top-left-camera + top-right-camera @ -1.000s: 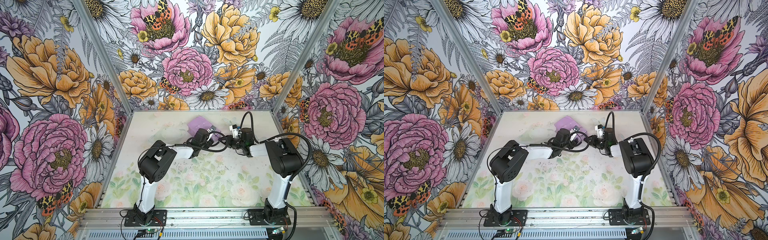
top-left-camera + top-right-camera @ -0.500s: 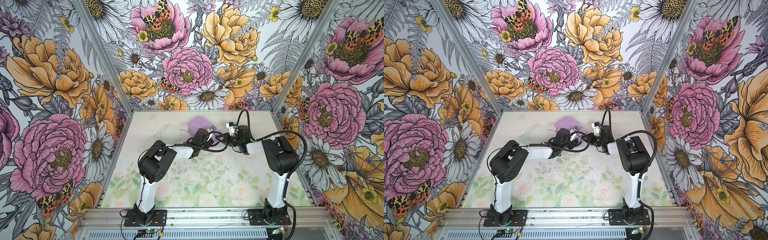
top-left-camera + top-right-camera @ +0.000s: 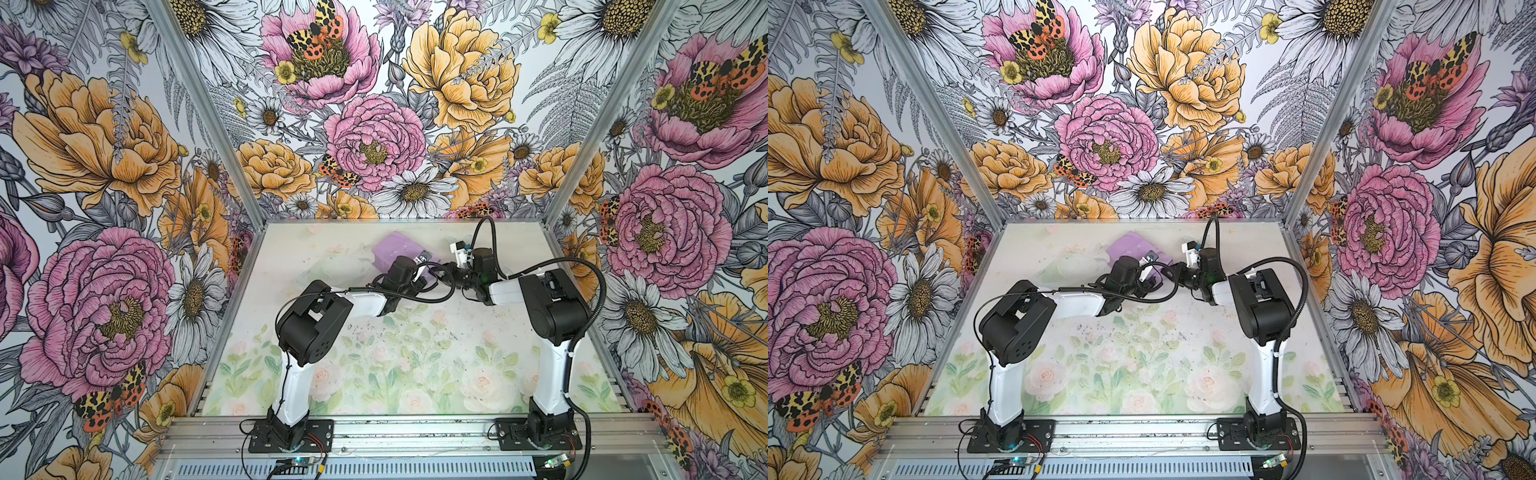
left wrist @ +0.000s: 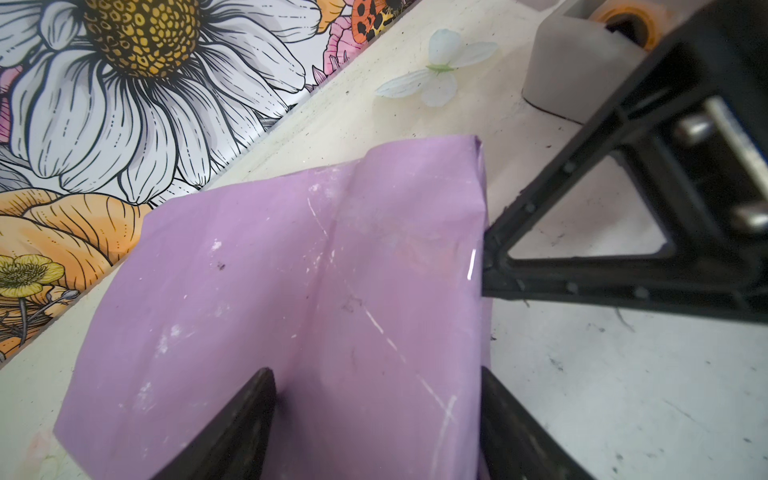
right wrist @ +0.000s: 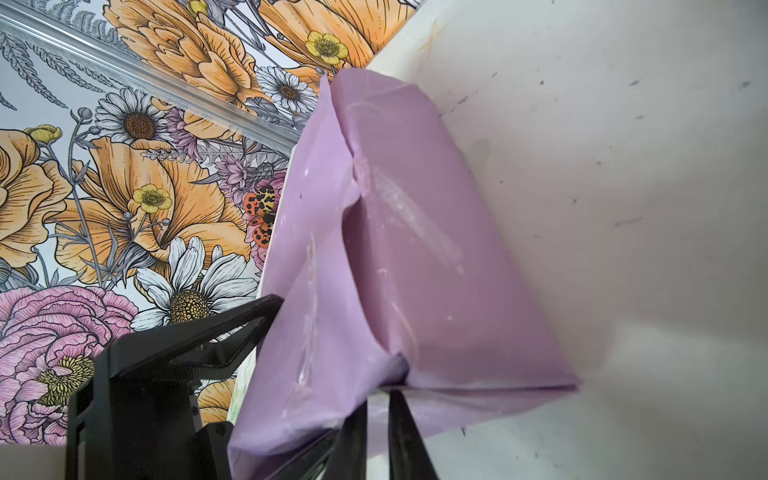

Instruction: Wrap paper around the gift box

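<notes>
Floral surface (image 3: 415,340) | gift box (image 3: 397,251) covered by paper (image 4: 291,291) | left pincer (image 4: 374,374) spread wide, clamping it | right pincer (image 5: 380,399) nearly closed, pinching end flap | remaining, judged: end folds

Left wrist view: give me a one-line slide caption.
Left gripper clamps the gift box through lilac paper; right gripper touches its edge, grey tape dispenser beyond.

Both top views: high at front, looking down and back across whole table (image 3: 415,357); near-identical coverage. Left wrist: very close above paper (image 4: 208,291) over gift box (image 4: 395,311), facing back wall (image 4: 124,104). Right wrist: equally close, same paper (image 5: 436,270) from opposite side, facing back-left corner post (image 5: 166,91).
</notes>
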Controlling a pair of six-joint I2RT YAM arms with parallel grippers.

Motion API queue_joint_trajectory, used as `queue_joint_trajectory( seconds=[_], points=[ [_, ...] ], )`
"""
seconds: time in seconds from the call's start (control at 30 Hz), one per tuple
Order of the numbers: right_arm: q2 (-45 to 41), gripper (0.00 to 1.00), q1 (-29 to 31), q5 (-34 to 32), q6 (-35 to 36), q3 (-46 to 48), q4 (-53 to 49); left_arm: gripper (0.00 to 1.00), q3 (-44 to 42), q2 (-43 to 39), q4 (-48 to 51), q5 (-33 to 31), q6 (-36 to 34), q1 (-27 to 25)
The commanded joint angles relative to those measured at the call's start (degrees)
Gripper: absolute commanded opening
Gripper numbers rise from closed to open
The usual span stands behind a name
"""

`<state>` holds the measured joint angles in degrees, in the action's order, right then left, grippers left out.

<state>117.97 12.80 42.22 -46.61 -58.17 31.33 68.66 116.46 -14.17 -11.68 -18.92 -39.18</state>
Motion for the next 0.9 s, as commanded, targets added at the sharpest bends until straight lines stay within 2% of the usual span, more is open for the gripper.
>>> queue_joint_trajectory(
  seconds=[0.0,0.17,0.47,0.67,0.8,0.87],
  points=[
    [-3.27,0.14,0.43,-1.55,1.64,3.67,0.92,0.74,-0.64,2.26,8.46,1.77,1.86,0.78],
    [-3.01,0.10,0.66,-2.08,1.27,4.75,1.53,0.74,-0.57,2.28,8.68,2.09,1.78,0.84],
    [3.11,0.10,1.18,-3.34,0.97,-3.13,1.03,0.74,-0.45,2.46,8.65,2.23,2.05,0.75],
    [0.14,0.19,1.11,-4.19,3.09,-2.54,-2.14,0.75,-0.46,1.78,8.63,2.39,2.56,0.91],
    [-7.69,0.32,0.80,-6.66,6.39,2.59,-7.01,0.77,-0.71,-0.51,8.73,2.19,3.15,0.82],
    [-11.69,0.34,0.64,-7.67,8.42,4.02,-10.73,0.83,-0.52,-2.03,8.72,1.84,2.94,0.70]
  ],
)
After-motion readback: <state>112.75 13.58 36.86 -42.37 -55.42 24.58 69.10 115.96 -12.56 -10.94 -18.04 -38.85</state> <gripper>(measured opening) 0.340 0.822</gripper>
